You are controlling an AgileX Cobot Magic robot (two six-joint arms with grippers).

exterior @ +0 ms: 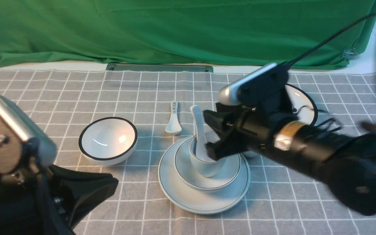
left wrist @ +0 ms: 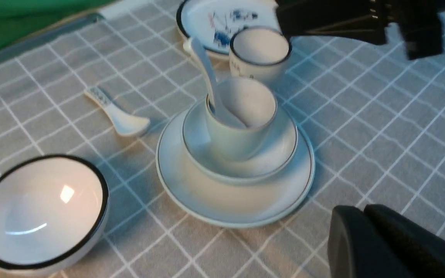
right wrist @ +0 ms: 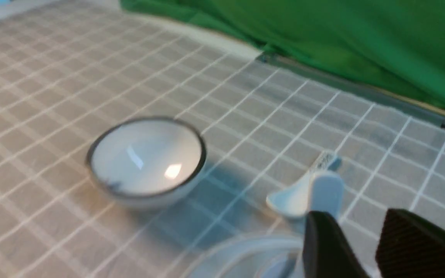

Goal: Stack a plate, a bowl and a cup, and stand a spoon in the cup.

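Note:
The plain white plate (exterior: 188, 195) lies at the table's middle. The shallow bowl (exterior: 191, 173) sits on it and the off-white cup (exterior: 204, 166) stands in the bowl. The white spoon (exterior: 197, 120) stands in the cup, handle up and leaning back. The stack also shows in the left wrist view: plate (left wrist: 191, 193), bowl (left wrist: 276, 162), cup (left wrist: 234, 139), spoon (left wrist: 205, 65). My right gripper (exterior: 209, 133) is open just right of the spoon, not holding it; the spoon's handle tip (right wrist: 325, 193) shows beyond one finger (right wrist: 323, 239). My left gripper (exterior: 114, 184) is shut and empty at the front left.
A black-rimmed bowl (exterior: 108, 140) stands left of the stack. A print-handled spoon (exterior: 173, 118) lies behind it. A black-rimmed cup (left wrist: 260, 52) and a cartoon plate (exterior: 302, 101) sit behind the right arm. A green cloth hangs at the back.

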